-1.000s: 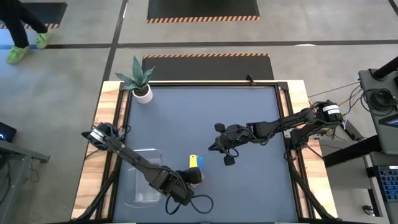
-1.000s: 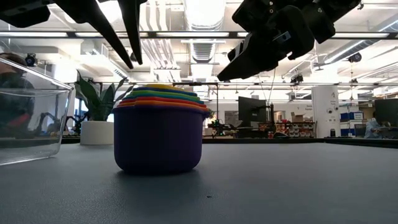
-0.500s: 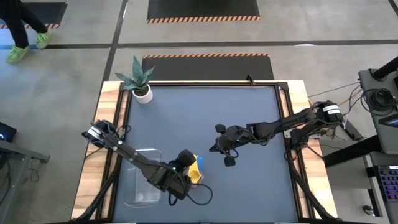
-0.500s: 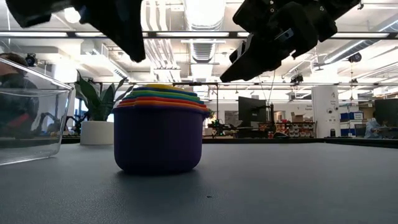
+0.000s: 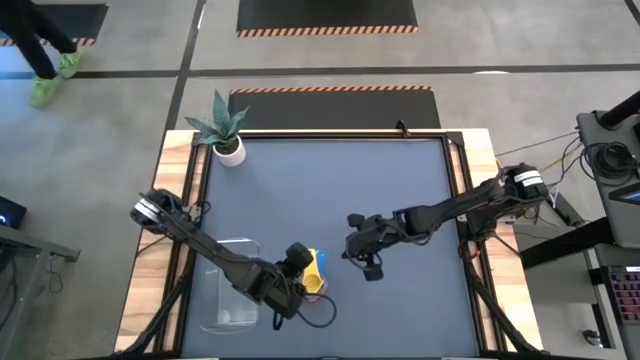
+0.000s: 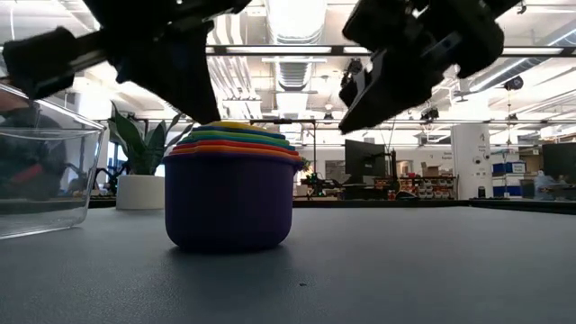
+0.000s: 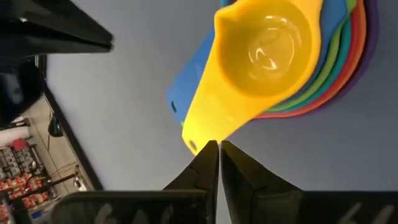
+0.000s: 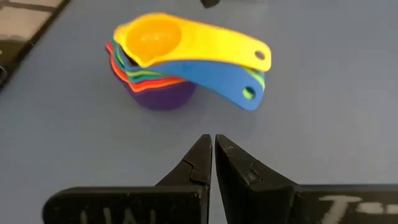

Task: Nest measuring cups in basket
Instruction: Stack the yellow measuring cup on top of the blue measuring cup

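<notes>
Hovering over the nested measuring cups (image 5: 314, 272) on the worktop (image 5: 330, 190), beside the basket (image 5: 228, 285).
Left claw (image 7: 217, 148) and right claw (image 8: 213, 142) are both closed, empty. The stack looks light, rigid and slick; the protruding handles seem the best hold.

You see the stacked measuring cups (image 7: 273, 56) in smooth plastic, the yellow one on top glossy enough to catch glints in its bowl. The basket (image 6: 45, 171) is clear, shiny plastic. The table (image 5: 320, 190) wears a matt grey-blue surface, framed by pale bare wood. Both grippers' fingers (image 8: 193, 162) look matt black.
</notes>
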Action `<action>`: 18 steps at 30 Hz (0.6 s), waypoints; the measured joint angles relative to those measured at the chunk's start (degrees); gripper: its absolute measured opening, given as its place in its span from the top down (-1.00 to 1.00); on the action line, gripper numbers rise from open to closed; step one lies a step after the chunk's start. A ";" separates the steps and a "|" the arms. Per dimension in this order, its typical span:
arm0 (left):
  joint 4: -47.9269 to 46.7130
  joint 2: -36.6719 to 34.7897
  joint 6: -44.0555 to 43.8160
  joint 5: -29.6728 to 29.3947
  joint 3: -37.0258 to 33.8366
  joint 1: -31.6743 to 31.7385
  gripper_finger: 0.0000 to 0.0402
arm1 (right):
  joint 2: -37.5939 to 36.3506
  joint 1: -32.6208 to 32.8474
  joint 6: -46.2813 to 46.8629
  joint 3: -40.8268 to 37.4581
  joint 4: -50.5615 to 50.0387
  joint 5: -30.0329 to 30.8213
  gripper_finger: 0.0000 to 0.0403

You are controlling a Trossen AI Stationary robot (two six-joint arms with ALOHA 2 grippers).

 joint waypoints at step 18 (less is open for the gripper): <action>10.74 -3.04 -0.15 1.87 -9.49 1.28 1.00 | 13.34 -0.17 -1.43 3.89 8.81 0.18 0.96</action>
